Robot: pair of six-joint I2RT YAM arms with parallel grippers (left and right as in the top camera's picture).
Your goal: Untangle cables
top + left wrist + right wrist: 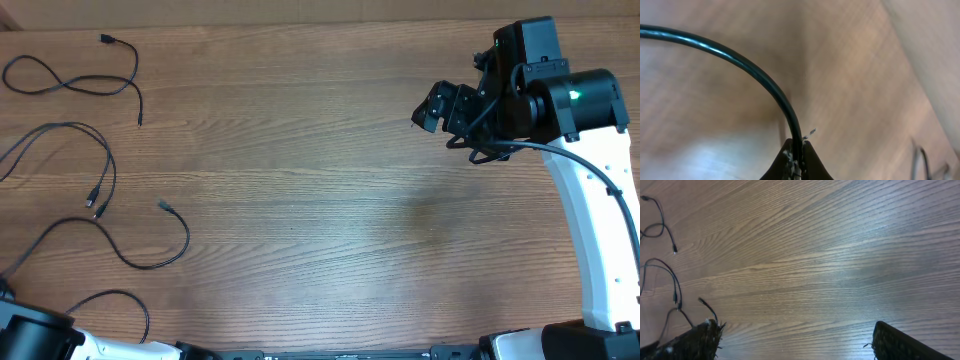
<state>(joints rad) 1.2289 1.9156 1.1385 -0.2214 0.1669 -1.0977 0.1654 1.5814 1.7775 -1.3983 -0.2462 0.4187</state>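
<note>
Several thin black cables lie apart on the left of the wooden table: one at the far left corner (70, 85), one below it (105, 160), and a long one curving toward the front (150, 262). In the left wrist view my left gripper (797, 150) is shut on a black cable (740, 59) that arcs up and away to the left. My right gripper (440, 108) hovers at the far right, open and empty, well away from the cables. Its fingers (690, 342) stand wide over bare wood, with cables (672, 280) showing at the left edge.
My left arm's forearm (30, 335) sits at the front left corner, with a cable loop (120, 295) beside it. The right arm (590, 210) runs along the right edge. Another thin cable (922, 155) shows at the lower right of the left wrist view.
</note>
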